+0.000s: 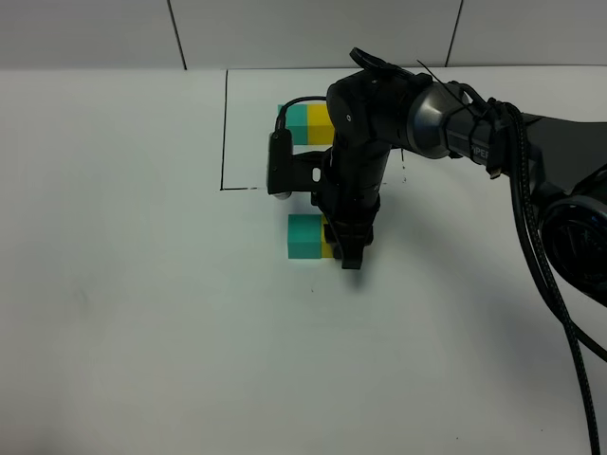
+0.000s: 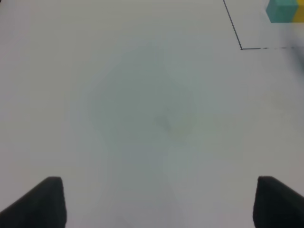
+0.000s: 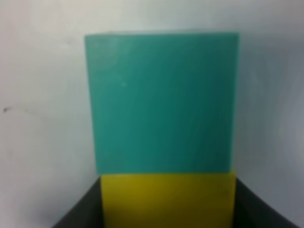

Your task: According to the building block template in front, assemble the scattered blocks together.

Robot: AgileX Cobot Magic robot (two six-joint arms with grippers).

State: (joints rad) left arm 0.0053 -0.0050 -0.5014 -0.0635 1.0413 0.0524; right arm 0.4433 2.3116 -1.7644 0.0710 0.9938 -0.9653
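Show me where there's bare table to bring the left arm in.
Free: the left side of the table, left of the black outline and teal cube, and the near strip below the cubes; the left gripper is open over bare surface. Crowded: the centre, where the right gripper grips the yellow cube near the template.

The right gripper [image 1: 349, 254] hid most of the yellow cube [image 1: 326, 248], leaving only a sliver against the teal cube [image 1: 303, 236]. In the right wrist view, the yellow cube ran off the picture's edge on the side away from the teal cube, and the fingers [image 3: 78, 213] flanking it were blurred dark wedges. Beyond the teal cube, the right arm [image 1: 365, 123] covered part of the template [image 1: 310, 124] and its black outline [image 1: 225, 133].
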